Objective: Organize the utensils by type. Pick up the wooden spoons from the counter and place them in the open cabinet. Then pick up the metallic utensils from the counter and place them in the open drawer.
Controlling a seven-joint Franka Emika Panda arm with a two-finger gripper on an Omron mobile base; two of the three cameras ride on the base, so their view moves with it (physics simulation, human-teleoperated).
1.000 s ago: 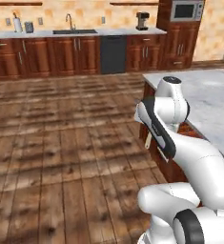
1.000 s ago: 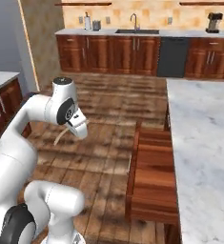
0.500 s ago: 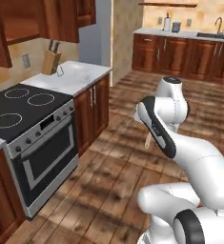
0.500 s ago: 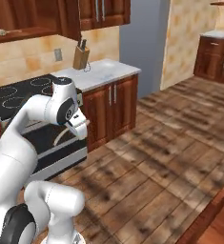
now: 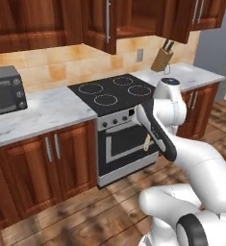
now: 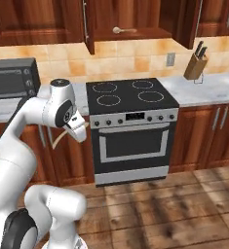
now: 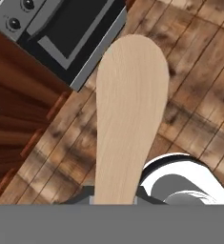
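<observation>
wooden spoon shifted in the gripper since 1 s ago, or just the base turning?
Just the base turning. The wooden spoon hangs from the gripper as before; the whole background changed, so the base moved.

We count two wooden spoons: one spoon [image 7: 130, 119] close up before the hand camera, a second spoon [image 6: 120, 30] lying on the open cabinet's shelf [image 6: 135, 35]. One stove [image 6: 130, 97] with four burner rings [image 6: 106, 87]. One knife block [image 6: 195, 68], one toaster oven [image 5: 4, 91]. We make out six knobs on the stove front [image 6: 161, 117], though they are small.
</observation>
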